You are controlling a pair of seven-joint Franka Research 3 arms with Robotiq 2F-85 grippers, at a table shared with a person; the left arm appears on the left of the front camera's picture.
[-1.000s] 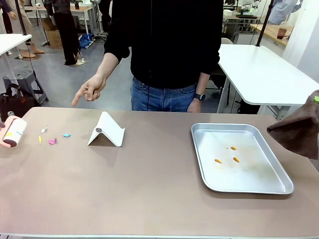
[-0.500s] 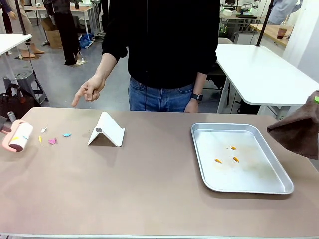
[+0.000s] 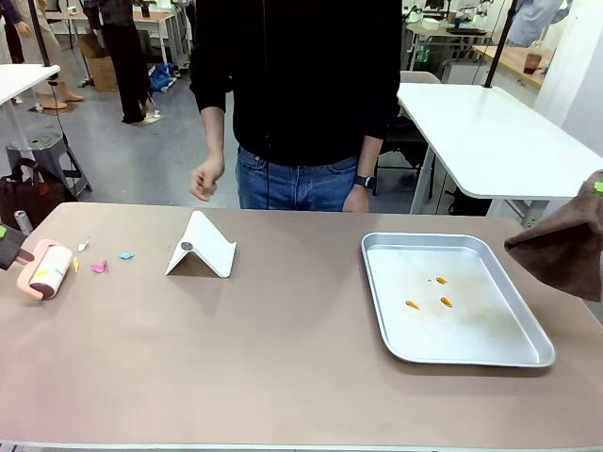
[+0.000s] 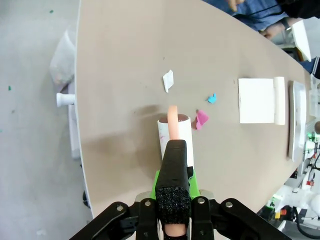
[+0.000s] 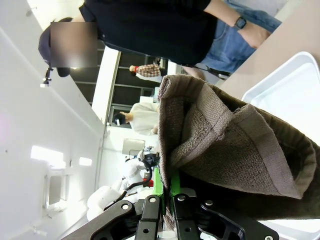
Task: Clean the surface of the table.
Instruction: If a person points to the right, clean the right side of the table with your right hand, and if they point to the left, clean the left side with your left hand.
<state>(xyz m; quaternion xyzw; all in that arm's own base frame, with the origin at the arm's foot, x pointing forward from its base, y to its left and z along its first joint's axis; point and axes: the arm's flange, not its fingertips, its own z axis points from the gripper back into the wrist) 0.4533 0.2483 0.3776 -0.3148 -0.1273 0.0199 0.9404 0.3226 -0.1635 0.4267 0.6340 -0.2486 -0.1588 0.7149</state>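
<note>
The tan-brown table (image 3: 283,348) carries small paper scraps at its left end: white (image 3: 83,246), yellow (image 3: 75,265), pink (image 3: 98,267) and blue (image 3: 126,255). Just left of them, on or close above the top, is a pink-handled lint roller (image 3: 47,270), its handle held by my shut left gripper (image 3: 11,250). In the left wrist view the roller (image 4: 175,132) points at the white scrap, with my left gripper (image 4: 172,200) clamped on its handle. At the right edge my right gripper (image 3: 596,188) holds a brown cloth (image 3: 565,245) in the air; the right wrist view shows the cloth (image 5: 225,145) pinched in that gripper (image 5: 162,200).
A shiny metal tray (image 3: 528,353) with three orange bits lies right of centre. A white folded stand (image 3: 201,247) sits left of centre near the far edge. A person stands across the table, one hand (image 3: 203,179) hanging in front of the body.
The lint roller has moved right and down toward the scraps. The person's pointing hand has pulled back from the table. The cloth has stayed put.
</note>
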